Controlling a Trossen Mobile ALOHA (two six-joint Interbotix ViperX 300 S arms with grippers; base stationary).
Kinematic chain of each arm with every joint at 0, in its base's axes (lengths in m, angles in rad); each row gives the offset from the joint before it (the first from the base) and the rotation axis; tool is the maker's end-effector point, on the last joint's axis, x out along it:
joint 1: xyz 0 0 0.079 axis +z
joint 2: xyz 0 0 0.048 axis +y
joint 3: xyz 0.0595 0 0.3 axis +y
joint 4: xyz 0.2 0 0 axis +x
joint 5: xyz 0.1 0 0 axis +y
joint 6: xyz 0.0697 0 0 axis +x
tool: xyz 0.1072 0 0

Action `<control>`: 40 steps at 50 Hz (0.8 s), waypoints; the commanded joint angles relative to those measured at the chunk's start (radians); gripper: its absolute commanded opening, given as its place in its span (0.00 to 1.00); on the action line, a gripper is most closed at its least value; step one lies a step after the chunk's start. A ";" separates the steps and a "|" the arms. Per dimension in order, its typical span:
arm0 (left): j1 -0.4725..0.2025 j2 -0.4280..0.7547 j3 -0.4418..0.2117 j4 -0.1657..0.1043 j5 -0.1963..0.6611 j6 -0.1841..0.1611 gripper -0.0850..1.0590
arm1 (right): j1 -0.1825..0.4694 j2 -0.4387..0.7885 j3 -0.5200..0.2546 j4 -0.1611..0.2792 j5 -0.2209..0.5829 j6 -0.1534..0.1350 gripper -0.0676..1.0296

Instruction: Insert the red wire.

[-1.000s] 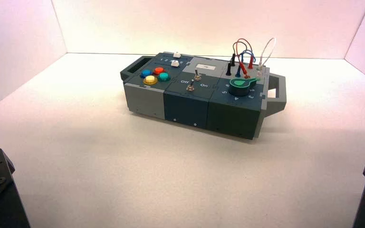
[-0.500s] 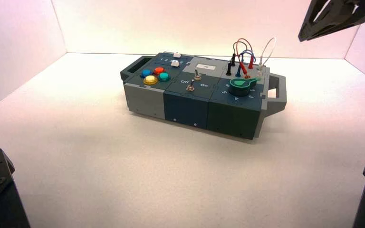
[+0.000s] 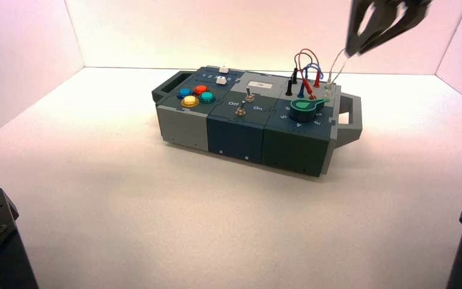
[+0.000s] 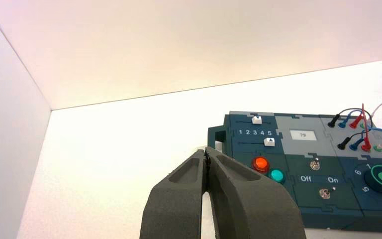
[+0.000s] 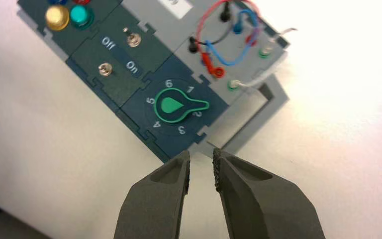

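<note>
Pale walls frame a pale tabletop, bearing a dark blue-green and grey box; its wire panel lies at the far right. Thin reddish looped wire arches over that panel among blue and black leads; its far red tapered plug stands upright, apparently seated; its near red plug leans beside a red-ringed socket, apparently out of it, so this end is judged the one to insert. Right gripper hangs above and beyond the box's right end, fingers moderately apart with nothing between them; such a gap would suit a slim plug, and the raised placing likely spares the white loop wire and the round green-edged knob. Left gripper is parked at the left, fingertips together, empty; the work lies on the right arm's side.
</note>
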 commanded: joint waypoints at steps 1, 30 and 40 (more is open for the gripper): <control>0.006 0.002 -0.032 -0.002 -0.009 -0.003 0.05 | 0.014 0.054 -0.051 0.005 -0.002 -0.023 0.31; 0.006 -0.005 -0.032 -0.003 -0.012 -0.003 0.05 | 0.038 0.287 -0.201 -0.034 -0.008 -0.041 0.36; 0.006 -0.005 -0.032 -0.003 -0.012 -0.003 0.05 | 0.037 0.330 -0.235 -0.057 -0.008 -0.041 0.44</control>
